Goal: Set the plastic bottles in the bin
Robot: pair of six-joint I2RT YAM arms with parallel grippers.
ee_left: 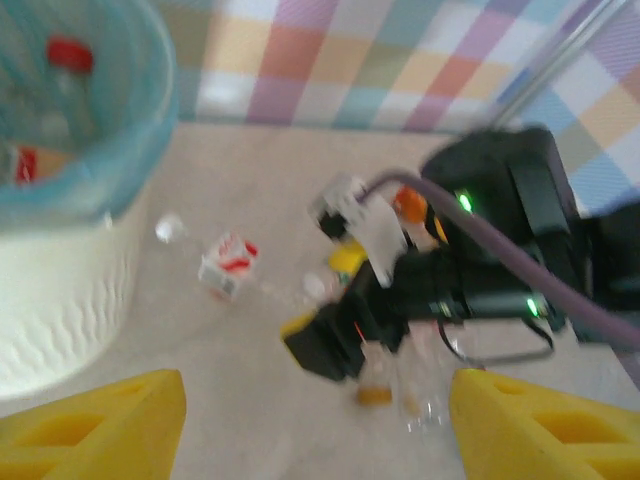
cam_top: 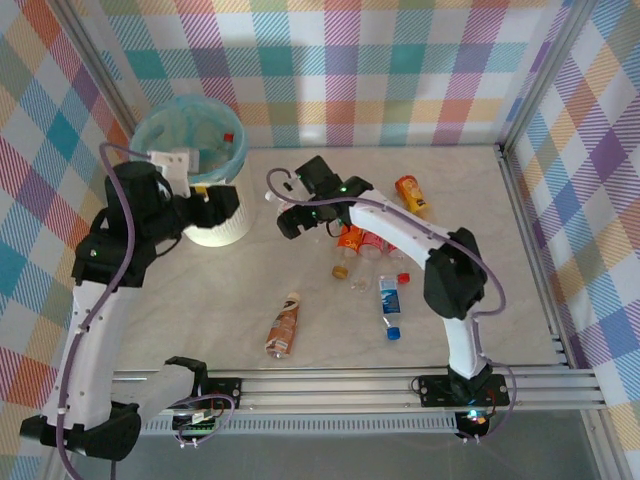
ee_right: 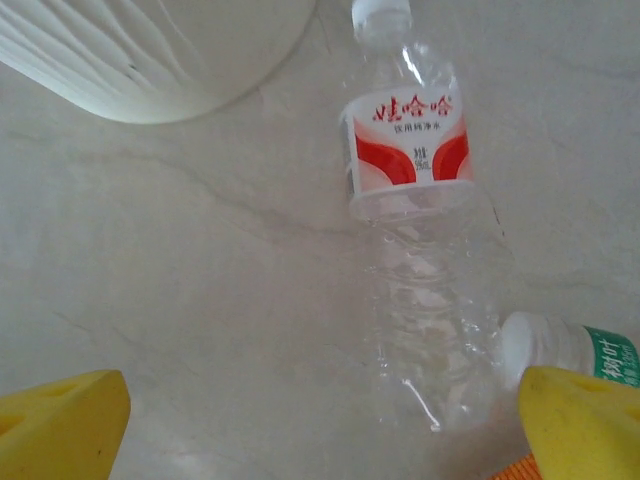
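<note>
Here the right gripper (ee_right: pixel 320 405) is spread wide and pinches nothing, poised over a clear bottle (ee_right: pixel 415 200) (red-and-white label, white cap) lying on the table (ee_right: pixel 200 260) just beside the bin (ee_right: pixel 150 50). The left gripper (ee_left: pixel 320 410) is likewise spread and empty, near the bin's wall. A red-capped bottle (cam_top: pixel 228 138) lies inside the bin, and other bottles (cam_top: pixel 362 245) are clustered to the right.

The left gripper (ee_left: pixel 315 430) and right gripper (ee_right: pixel 320 430) hover (jaws spread wide)
</note>
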